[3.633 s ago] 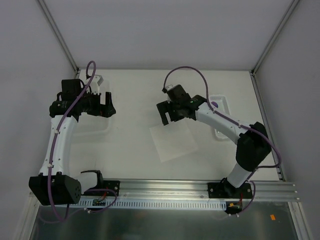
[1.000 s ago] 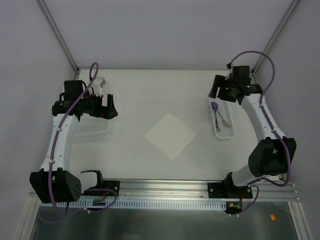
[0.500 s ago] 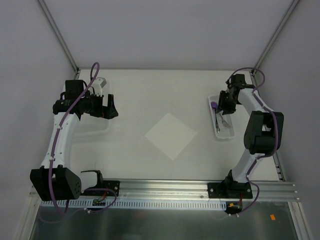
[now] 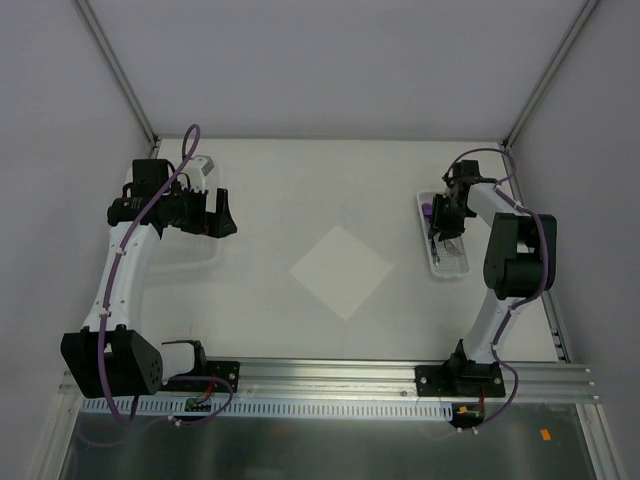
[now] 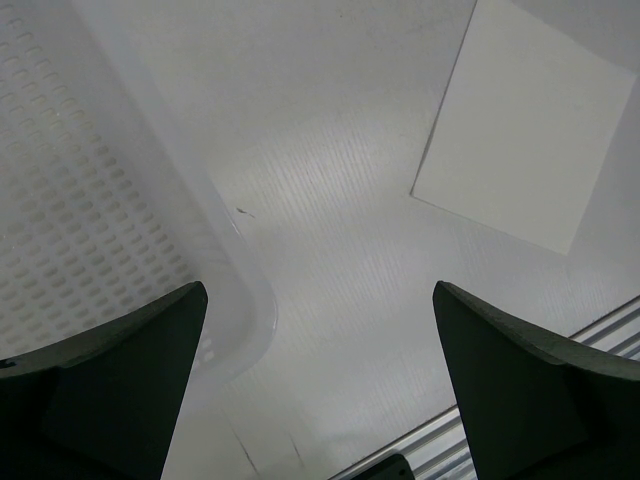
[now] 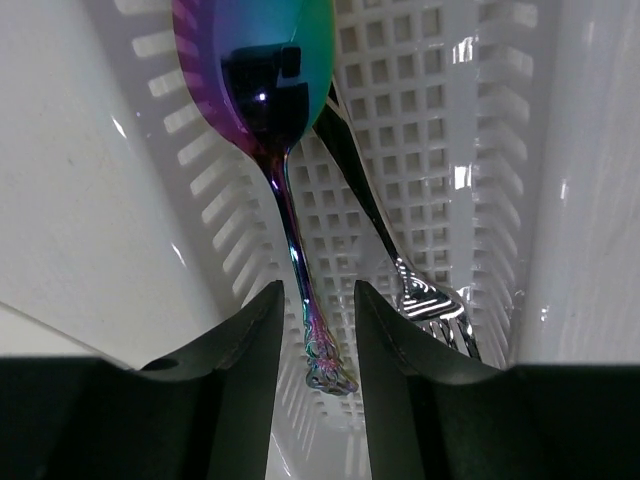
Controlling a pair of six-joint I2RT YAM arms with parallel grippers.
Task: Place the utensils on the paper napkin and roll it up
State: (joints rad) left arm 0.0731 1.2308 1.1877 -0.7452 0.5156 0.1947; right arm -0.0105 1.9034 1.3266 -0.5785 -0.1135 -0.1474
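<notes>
Jaws, left: spread wide over rim of white perforated plastic basket (image 5: 90, 230). Flat white paper napkin (image 4: 340, 258): mid-worktop (image 4: 300, 180). Iridescent purple-green spoon (image 6: 260, 60) and dark-handled fork (image 6: 352, 172): inside second white perforated basket (image 6: 480, 150). Jaws, right: narrow, straddling spoon handle; whether they pinch it cannot be told.

The right gripper (image 6: 318, 297) no longer hovers over the paper napkin (image 4: 341, 271), which now lies well to its left, turned cornerwise. The gripper is down in the basket (image 6: 440, 150), jaws narrowed with the spoon (image 6: 262, 70) handle between them, perhaps not yet pinching.
</notes>
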